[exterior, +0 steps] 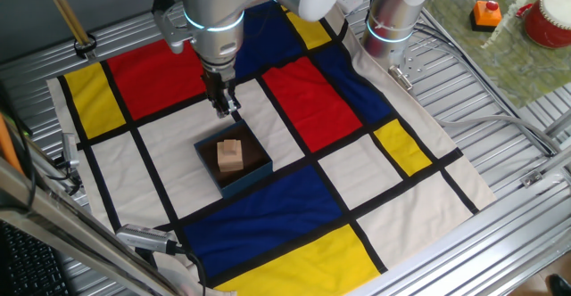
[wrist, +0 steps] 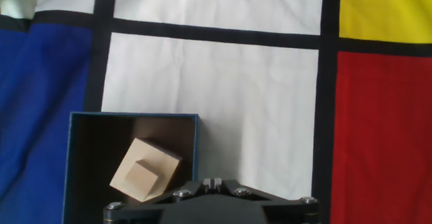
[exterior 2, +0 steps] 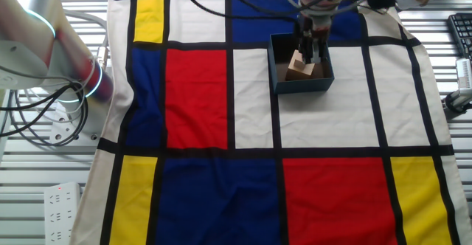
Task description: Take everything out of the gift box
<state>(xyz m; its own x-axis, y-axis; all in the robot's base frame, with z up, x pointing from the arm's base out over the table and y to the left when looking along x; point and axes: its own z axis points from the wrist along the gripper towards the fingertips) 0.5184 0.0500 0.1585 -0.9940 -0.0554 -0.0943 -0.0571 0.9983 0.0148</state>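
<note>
Inside the gift box (exterior: pixel 234 164), wooden block (exterior: pixel 231 155) is lying tilted, untouched; claw (exterior: pixel 224 106) is hovering just above the box's rim, fingers pressed together.

The small light-tan wooden block (exterior: pixel 231 155) lies inside the dark blue square cardboard gift box (exterior: pixel 257 176), which sits on the patterned cloth (exterior: pixel 375 176).

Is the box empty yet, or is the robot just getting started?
Just getting started. Nothing looks done: the wooden block sits tilted inside the box, and nothing lies taken out on the cloth. In hand: the hand hovers over the box's edge, fingers together in the hand view, holding nothing. Left: grab the block, lift it out and put it on the cloth.
</note>
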